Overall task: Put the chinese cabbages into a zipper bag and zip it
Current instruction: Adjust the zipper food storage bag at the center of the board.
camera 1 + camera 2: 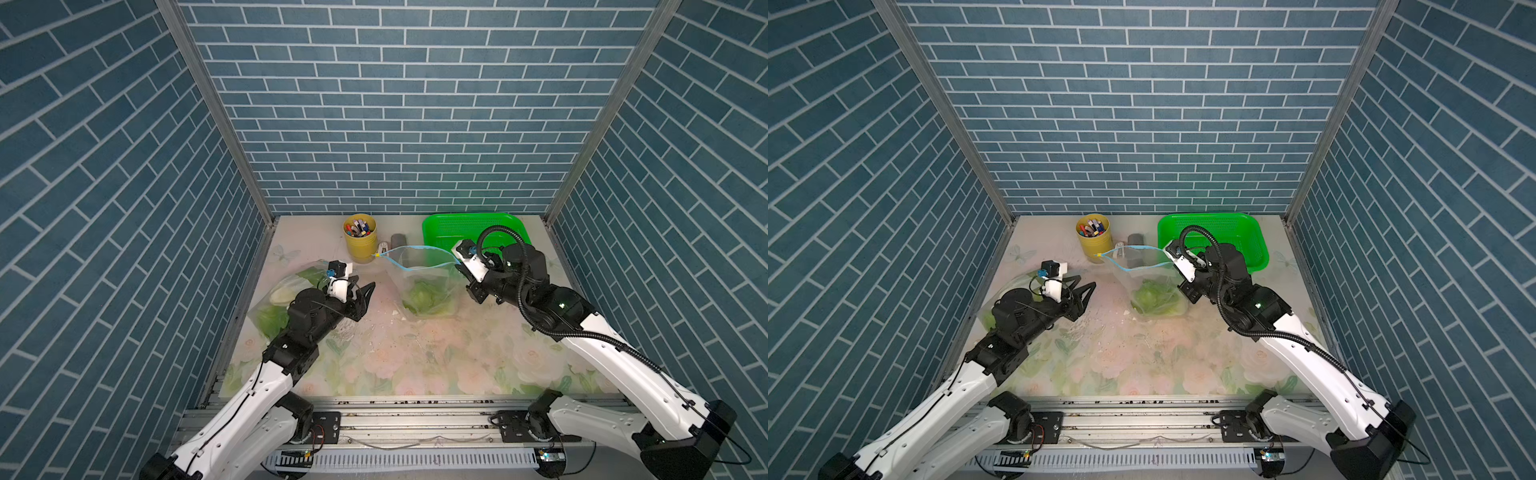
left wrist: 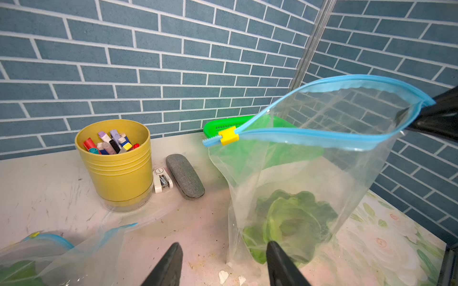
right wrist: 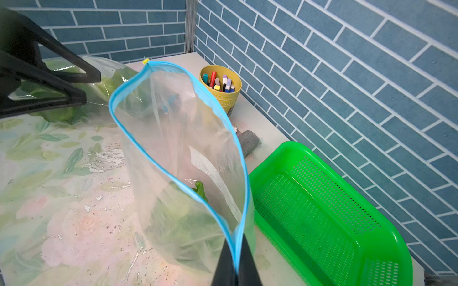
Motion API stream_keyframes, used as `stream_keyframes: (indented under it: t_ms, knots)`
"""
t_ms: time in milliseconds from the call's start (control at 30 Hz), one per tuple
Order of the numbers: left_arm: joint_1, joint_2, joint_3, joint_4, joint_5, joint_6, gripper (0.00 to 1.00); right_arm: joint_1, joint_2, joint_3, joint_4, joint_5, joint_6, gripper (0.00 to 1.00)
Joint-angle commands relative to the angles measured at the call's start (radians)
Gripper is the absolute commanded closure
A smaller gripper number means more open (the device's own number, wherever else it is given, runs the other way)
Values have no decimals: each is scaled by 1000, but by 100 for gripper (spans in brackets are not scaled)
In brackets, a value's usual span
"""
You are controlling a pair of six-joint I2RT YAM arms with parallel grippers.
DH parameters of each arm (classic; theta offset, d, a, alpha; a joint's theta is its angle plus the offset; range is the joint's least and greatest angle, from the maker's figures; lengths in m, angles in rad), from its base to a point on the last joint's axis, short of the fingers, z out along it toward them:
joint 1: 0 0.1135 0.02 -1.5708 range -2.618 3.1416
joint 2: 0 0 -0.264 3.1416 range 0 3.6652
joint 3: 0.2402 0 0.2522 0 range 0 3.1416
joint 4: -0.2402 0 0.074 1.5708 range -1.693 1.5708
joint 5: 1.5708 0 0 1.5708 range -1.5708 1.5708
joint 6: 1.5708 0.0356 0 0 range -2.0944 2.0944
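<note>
A clear zipper bag (image 1: pixel 424 270) (image 2: pixel 309 161) with a blue zip rim stands upright mid-table, its mouth gaping. One chinese cabbage (image 1: pixel 426 297) (image 2: pixel 295 220) (image 3: pixel 181 222) lies in its bottom. The yellow slider (image 2: pixel 228 136) sits at the rim's far-left end. My right gripper (image 3: pixel 235 241) (image 1: pixel 457 262) is shut on the rim's right corner and holds it up. To the left of the bag, high over the table, my left gripper (image 2: pixel 224 244) (image 1: pixel 368 291) is open and empty. A second bag (image 1: pixel 282 291) with more cabbages (image 1: pixel 272 320) lies under the left arm.
A yellow cup of markers (image 1: pixel 360 239), a small white stapler (image 2: pixel 162 179) and a grey case (image 2: pixel 184 175) stand behind the bag's left end. A green slotted basket (image 1: pixel 473 228) sits at the back right, close to the right wrist. Walls enclose three sides.
</note>
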Motion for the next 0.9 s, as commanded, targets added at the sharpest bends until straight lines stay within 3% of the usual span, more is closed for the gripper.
stream_keyframes:
  t_ms: [0,167,500,633,867]
  knots:
    - [45,21,-34,179,77,28,42,-12,-22,-11,52,-33,-26,100]
    - [128,108,-26,287,239,9,43,-17,-15,-11,51,-34,-18,100]
    - [150,343,75,404,351,48,42,-21,-5,-9,63,-58,-8,100]
    - [194,447,95,539,437,-26,42,-22,8,5,50,-45,-5,100]
    - [193,558,142,614,504,-28,44,-23,24,30,35,-22,-4,100]
